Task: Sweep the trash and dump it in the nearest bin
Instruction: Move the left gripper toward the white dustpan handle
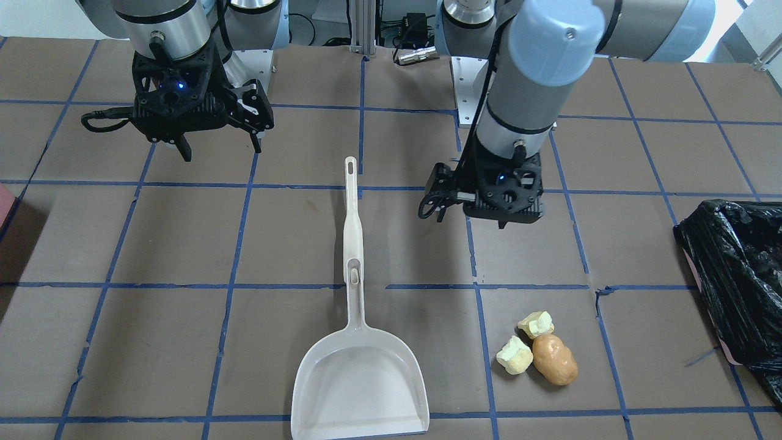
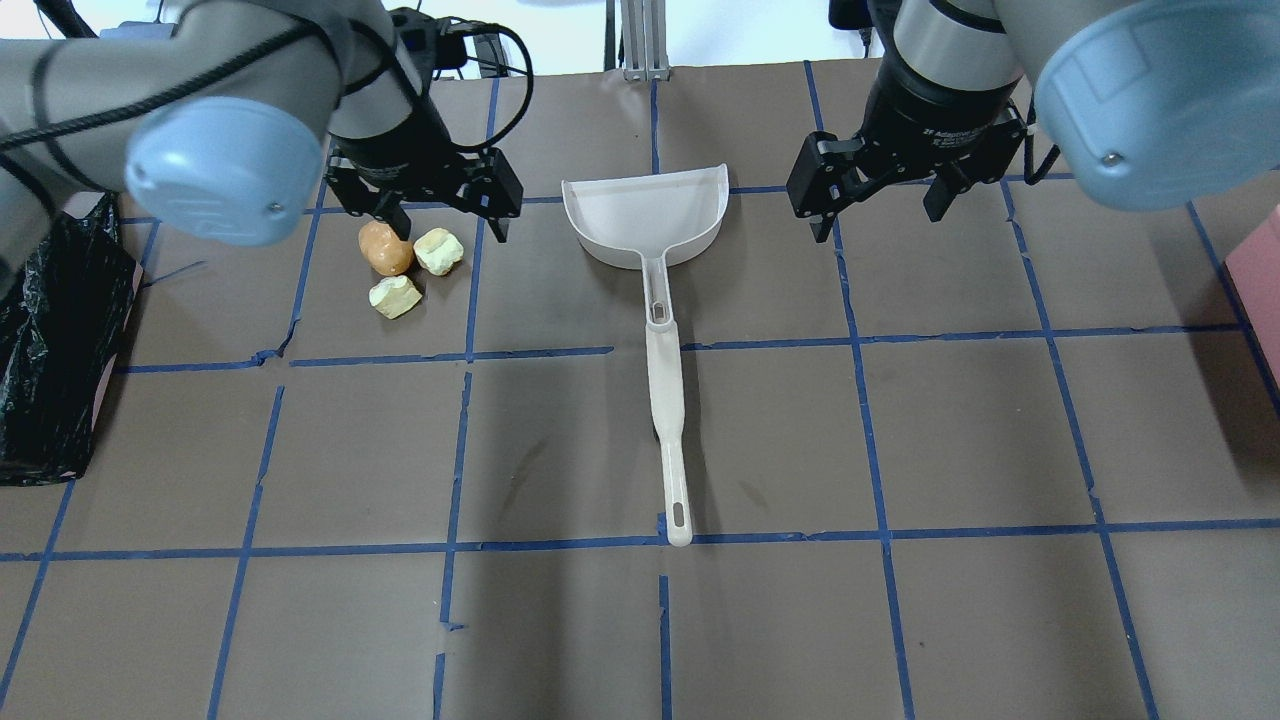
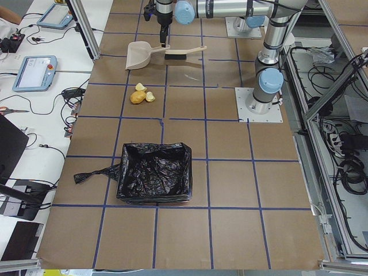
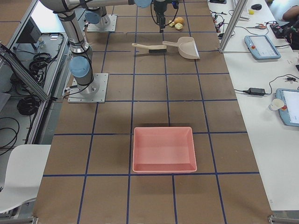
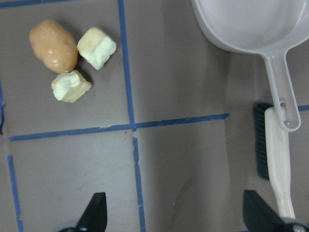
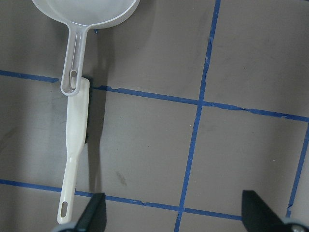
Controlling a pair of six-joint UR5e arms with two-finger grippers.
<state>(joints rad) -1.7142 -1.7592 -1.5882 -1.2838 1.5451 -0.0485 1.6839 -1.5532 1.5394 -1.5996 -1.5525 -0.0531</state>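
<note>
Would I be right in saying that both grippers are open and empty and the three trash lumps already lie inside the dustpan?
Not quite: the dustpan is empty. The three trash lumps lie on the table beside it, apart from it, as the overhead view shows. The left gripper and right gripper are indeed open and empty.

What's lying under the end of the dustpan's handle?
A brush, dark bristles showing on one side. The dustpan handle's end covers the brush's tip, so that part can't be seen.
</note>
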